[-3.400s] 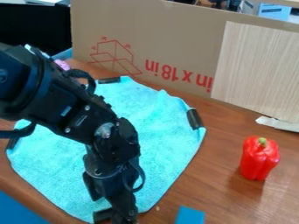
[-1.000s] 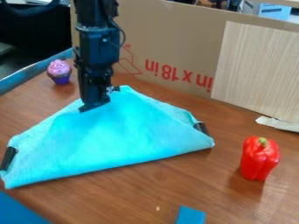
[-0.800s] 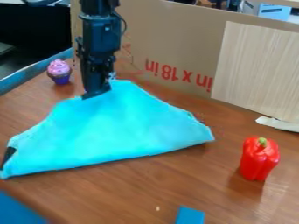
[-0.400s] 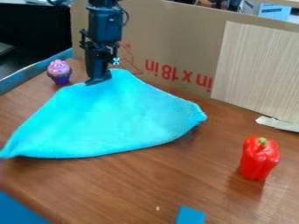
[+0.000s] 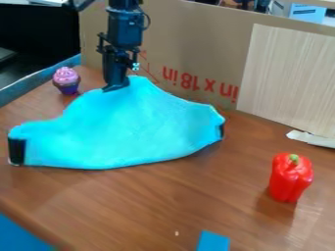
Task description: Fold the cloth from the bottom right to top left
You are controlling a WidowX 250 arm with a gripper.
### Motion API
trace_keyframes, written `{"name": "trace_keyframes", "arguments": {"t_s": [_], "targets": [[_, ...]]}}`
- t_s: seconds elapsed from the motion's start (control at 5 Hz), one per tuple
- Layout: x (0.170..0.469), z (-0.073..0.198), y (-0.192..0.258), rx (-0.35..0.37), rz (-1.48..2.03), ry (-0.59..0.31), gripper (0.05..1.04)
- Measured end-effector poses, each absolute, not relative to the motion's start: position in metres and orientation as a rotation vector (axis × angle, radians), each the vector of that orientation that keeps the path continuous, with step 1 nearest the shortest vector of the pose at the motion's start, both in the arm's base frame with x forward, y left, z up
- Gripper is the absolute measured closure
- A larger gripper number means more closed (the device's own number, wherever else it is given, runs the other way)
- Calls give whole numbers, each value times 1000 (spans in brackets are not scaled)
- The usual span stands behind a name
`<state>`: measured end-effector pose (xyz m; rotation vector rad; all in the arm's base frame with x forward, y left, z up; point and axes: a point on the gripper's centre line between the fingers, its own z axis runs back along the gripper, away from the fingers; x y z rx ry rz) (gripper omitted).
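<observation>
Slightly right and to the far side I have shifted my gripper [image 5: 116, 87] since the last frame, and the cloth [image 5: 137, 127] has come along: its near edge lies farther back, and its left end, a drawn-out point before, is now blunt, with a black patch [image 5: 17, 151] showing.

I judge the fold mostly made. The cloth lies on the table [image 5: 216, 196], left of the red pepper [image 5: 290, 177] and near side of the cardboard [image 5: 190, 44], doubled over, with what looks like the crease along its near edge. It seems to have been dragged as well as folded, so the layers may not match corner to corner; I can't see the lower one well enough to say. What is left, I think, is to lay the raised part down, let go and lift clear without pulling the fold open.

My fingers look closed, pinching the cloth at its far edge, just right of the toy cupcake [image 5: 66, 81]; their exact gap I can't tell.
</observation>
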<state>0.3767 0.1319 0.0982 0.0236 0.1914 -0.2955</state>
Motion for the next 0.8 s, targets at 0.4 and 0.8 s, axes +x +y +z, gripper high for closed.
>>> {"name": "trace_keyframes", "arguments": {"t_s": [0.4,0.8], "targets": [[391,93,142,57,-302,194,1033],[403,77,154,53,-269,242,886]]}}
